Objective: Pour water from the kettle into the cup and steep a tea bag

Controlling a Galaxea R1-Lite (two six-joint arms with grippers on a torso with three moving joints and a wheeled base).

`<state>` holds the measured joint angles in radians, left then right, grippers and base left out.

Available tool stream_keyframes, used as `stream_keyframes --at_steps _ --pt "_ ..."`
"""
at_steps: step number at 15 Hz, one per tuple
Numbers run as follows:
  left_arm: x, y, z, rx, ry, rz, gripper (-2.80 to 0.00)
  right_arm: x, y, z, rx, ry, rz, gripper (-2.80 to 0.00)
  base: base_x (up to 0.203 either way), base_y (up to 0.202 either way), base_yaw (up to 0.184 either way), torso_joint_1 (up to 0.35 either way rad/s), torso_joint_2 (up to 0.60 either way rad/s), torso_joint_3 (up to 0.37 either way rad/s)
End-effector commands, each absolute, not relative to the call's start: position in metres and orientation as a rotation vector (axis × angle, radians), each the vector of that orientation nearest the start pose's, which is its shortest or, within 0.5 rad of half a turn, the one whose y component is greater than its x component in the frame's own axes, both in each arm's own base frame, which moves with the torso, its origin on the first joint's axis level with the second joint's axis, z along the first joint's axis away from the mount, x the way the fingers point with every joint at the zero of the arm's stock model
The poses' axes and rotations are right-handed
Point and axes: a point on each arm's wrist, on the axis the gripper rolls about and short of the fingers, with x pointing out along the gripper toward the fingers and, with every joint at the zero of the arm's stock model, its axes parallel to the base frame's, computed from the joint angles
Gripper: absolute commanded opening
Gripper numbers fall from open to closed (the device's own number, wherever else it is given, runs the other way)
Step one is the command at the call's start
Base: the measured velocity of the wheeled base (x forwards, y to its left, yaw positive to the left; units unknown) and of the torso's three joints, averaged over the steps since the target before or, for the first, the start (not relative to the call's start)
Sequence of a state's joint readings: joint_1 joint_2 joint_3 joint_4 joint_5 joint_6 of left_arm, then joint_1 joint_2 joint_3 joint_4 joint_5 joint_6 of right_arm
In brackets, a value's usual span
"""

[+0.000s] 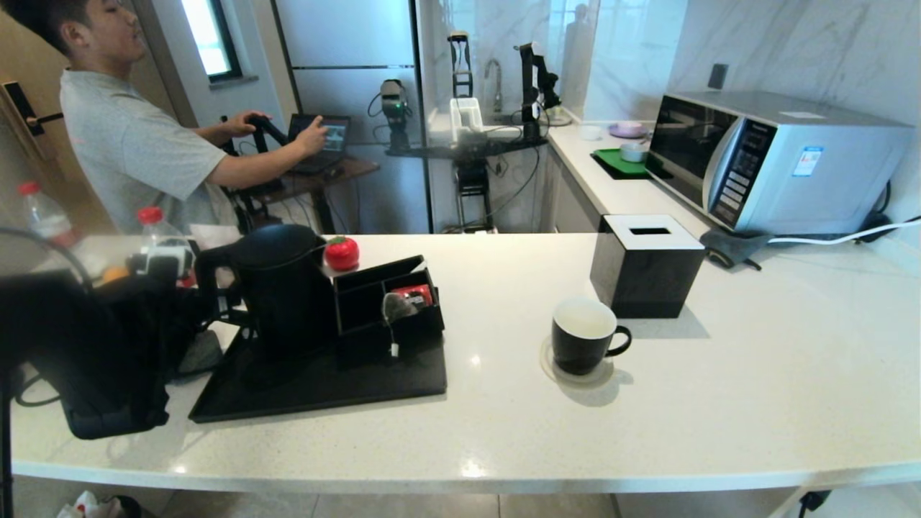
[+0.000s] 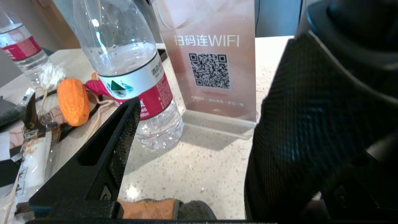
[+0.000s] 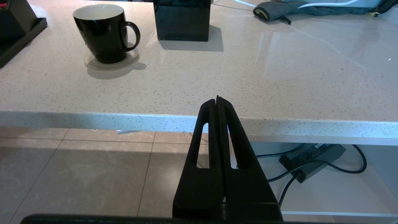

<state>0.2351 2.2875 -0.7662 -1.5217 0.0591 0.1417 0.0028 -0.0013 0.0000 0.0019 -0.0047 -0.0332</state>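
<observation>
Matte black against pale speckled stone: the kettle [image 1: 284,288] stands on a black tray [image 1: 324,388] at the left of the counter [image 1: 504,432], its loop handle turned toward our left gripper [image 1: 205,306], whose fingers [image 2: 105,149] stand wide apart with nothing between them. In the left wrist view one finger sits close against the kettle's dark side, a red-labelled water bottle [image 2: 130,71] and a WiFi sign [image 2: 211,59] beyond. We judge this the opening step, the reach for the handle; the next move calls for bringing the open fingers around the loop before they close. The cup [image 1: 586,337] waits on a clear coaster [image 1: 575,370] well to the right, in front of a black tissue box [image 1: 647,262]. The tea bag [image 1: 398,308] hangs at the black organiser [image 1: 385,298] on the tray. Our right gripper [image 3: 217,101] is parked at the counter's edge, fingers pressed together on nothing. A person sits at a laptop behind.
</observation>
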Motion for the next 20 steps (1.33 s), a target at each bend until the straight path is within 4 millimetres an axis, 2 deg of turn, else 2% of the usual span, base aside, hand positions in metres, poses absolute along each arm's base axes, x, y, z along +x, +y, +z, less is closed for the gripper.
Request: stream_keyframes --at_steps 1,8,20 --pt "0.375 0.088 0.059 0.146 -0.028 0.290 0.00 -0.023 0.000 0.075 -0.034 0.002 -0.002 -2.80 0.000 0.000 0.000 0.000 0.00 0.000" --pt "0.383 0.089 0.069 0.153 -0.078 0.289 0.00 -0.023 0.000 0.075 -0.034 0.002 -0.002 -2.80 0.000 0.000 0.000 0.000 0.00 0.000" --pt "0.380 0.087 0.069 0.151 -0.071 0.288 0.00 -0.023 0.000 0.075 -0.034 0.003 -0.001 -2.80 0.000 0.000 0.000 0.000 0.00 0.000"
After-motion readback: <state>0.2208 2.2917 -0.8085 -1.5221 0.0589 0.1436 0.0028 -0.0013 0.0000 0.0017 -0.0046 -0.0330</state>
